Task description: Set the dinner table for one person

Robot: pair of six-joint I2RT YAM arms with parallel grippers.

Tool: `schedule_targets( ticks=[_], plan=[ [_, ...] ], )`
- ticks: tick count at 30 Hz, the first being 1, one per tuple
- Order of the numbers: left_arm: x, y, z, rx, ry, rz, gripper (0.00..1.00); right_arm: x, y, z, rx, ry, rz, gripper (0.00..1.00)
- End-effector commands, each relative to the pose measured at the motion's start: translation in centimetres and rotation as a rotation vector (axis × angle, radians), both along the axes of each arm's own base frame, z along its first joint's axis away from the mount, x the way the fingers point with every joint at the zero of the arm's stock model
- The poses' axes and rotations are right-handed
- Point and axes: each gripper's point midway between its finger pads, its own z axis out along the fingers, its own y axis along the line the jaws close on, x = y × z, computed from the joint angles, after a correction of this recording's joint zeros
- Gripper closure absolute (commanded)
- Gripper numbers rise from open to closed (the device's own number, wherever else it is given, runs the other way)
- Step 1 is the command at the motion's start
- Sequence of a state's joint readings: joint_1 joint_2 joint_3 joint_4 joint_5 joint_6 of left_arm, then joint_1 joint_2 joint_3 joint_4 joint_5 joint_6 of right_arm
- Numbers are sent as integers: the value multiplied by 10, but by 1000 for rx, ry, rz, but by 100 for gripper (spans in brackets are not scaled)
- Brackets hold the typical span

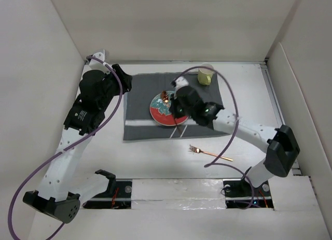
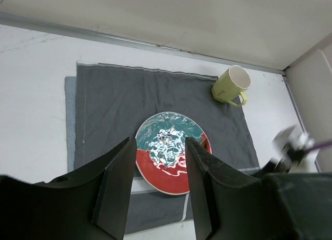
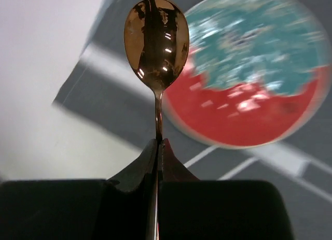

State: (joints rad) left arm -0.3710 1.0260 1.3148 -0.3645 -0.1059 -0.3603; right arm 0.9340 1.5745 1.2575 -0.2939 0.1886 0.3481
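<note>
Top view: bright, even, diffuse light; the white counter (image 1: 155,165) and walls (image 1: 31,69) run near overexposure, and shadows under my arms (image 1: 65,152) are soft. Left wrist view: the plate (image 2: 166,172) is in focus; my dark fingers (image 2: 116,183) at the lower edge are underexposed. Right wrist view: the spoon (image 3: 155,43) is sharp and carries specular glare; the plate at upper right is blurred.

Stretching wide, matte and white between white panels as the dinner table (image 1: 155,162). Carrying, flat toward the far middle, a dark grey placemat (image 1: 142,102) with white stripes. Also carrying, on bare white just off that cloth's near edge and not touching it, a copper-coloured fork (image 1: 210,153), tines pointing left.
</note>
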Motion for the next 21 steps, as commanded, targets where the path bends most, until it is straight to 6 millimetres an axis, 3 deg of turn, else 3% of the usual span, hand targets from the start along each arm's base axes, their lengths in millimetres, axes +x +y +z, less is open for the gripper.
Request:
schedule_targets(
  ticks=[1,2,5,6,7,9,13,14,15,21],
  plan=[
    [4,-8,10,-31,-42,-30,61,45,-46,2,18,-5,-142,100],
    [4,-9,10,-34,-44,-33,61,68,-72,-1,14,1,-211,100],
    [5,-12,6,-41,-35,-48,61,101,-107,-20,-34,36,-305,100],
    [5,-14,5,-41,-33,-54,61,117,-128,-24,-39,56,-359,100],
    [5,-14,4,-40,-31,-59,61,125,-133,-42,-63,95,-371,100],
    [5,-15,1,-34,-22,-61,61,146,-149,-45,-65,105,-421,100],
    [4,-12,-1,-26,-21,-55,61,166,-156,-65,-118,144,-427,100],
    [4,-12,-2,-24,-20,-55,61,170,-160,-79,-142,170,-431,100],
    [4,-12,-2,-26,-21,-55,61,176,-158,-75,-141,163,-430,100],
    [4,-14,-12,-24,-4,-62,61,188,-178,-101,-187,239,-476,100]
  ],
)
